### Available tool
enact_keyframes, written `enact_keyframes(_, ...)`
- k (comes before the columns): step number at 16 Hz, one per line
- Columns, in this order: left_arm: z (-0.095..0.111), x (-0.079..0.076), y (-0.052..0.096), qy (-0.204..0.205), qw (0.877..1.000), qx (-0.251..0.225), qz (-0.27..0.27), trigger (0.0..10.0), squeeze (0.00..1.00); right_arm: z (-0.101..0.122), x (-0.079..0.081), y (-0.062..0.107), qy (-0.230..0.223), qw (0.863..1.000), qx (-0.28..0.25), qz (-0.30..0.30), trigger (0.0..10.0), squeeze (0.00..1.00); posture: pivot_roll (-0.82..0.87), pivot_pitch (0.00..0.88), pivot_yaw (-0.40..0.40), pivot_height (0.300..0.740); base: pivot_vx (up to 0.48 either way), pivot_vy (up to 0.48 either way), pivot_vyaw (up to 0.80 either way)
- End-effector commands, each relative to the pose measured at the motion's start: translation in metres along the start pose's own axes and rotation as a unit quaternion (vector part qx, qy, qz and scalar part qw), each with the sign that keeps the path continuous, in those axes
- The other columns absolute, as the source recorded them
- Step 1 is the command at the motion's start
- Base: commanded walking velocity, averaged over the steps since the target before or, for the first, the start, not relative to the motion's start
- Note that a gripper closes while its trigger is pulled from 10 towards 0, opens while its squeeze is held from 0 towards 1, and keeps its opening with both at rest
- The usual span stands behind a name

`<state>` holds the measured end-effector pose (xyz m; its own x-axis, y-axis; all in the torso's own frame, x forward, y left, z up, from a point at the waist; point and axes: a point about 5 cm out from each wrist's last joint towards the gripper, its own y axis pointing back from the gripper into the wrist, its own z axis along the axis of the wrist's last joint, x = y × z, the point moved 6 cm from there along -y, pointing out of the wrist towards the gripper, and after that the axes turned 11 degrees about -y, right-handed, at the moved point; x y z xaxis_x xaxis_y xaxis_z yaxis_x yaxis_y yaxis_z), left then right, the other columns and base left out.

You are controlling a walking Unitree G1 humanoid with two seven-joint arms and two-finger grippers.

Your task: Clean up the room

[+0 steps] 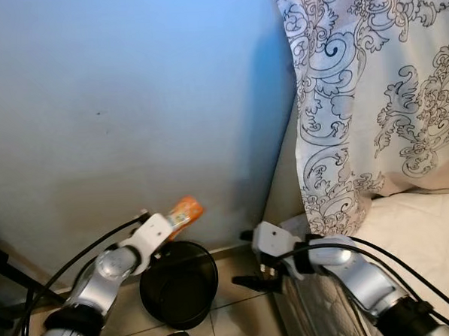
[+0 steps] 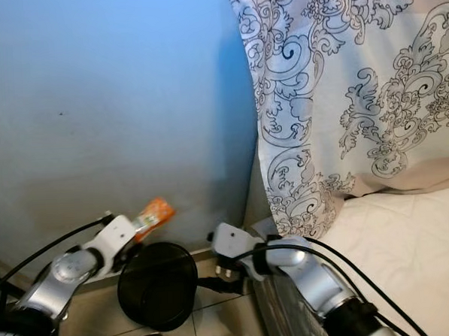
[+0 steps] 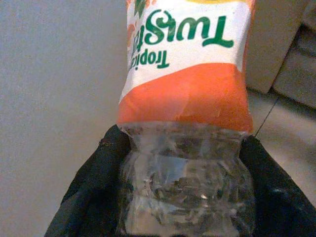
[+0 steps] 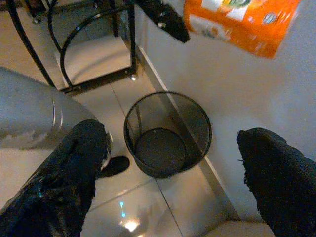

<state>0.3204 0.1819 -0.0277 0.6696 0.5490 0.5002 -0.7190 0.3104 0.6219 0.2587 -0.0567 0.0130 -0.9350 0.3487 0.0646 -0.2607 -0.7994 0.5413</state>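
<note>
We are holding an empty plastic bottle (image 3: 185, 148) in our left pincer (image 1: 170, 227), its black fingers (image 3: 94, 192) closing on the crumpled clear body so the orange label end is pointing up toward the blue wall (image 1: 116, 106). We are carrying it just above the rim of the black mesh wastebasket (image 1: 179, 285), which is standing on the tiled floor (image 4: 163, 207) against the wall's foot, near the bed (image 1: 423, 225); that placing, we judge, is setting up a drop into the bin. The label is reading "Tropicana Twister" in green, partly cut off. Our right pincer (image 4: 173, 163) is hanging spread wide and gripping nothing, looking down over the wastebasket, beside the patterned bedcover (image 1: 356, 93).
</note>
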Motion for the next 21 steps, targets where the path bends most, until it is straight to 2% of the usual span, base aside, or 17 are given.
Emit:
enact_keyframes(1,0.007,-0.005,-0.003,-0.002,1.0,-0.016,-0.017,10.0,0.0,-0.004,0.003,0.008,0.003,1.0,0.002,0.007,10.0,0.0,0.06,0.073,-0.001,0.74,0.0,0.0,0.0)
enact_keyframes(6,0.005,-0.009,-0.007,-0.016,0.999,-0.013,-0.027,10.0,0.0,-0.01,0.001,0.017,-0.004,1.0,-0.003,-0.007,10.0,0.0,0.05,0.059,0.037,0.74,0.0,0.0,0.0)
enact_keyframes(10,0.008,-0.005,-0.01,-0.015,0.999,-0.017,-0.026,10.0,0.0,-0.009,0.001,0.019,-0.007,1.0,-0.006,-0.009,10.0,0.0,0.04,0.058,0.048,0.74,0.0,0.0,0.0)
enact_keyframes(11,0.004,-0.005,-0.01,-0.02,0.999,-0.005,-0.025,10.0,1.0,-0.008,0.002,0.019,-0.008,1.0,-0.007,-0.008,10.0,0.0,0.04,0.055,0.05,0.74,0.0,0.0,0.0)
enact_keyframes(21,-0.002,-0.004,-0.01,-0.022,1.0,0.0,-0.021,10.0,1.0,-0.008,0.002,0.019,-0.006,1.0,-0.004,-0.003,10.0,0.0,0.04,0.034,0.046,0.74,0.0,0.0,0.0)
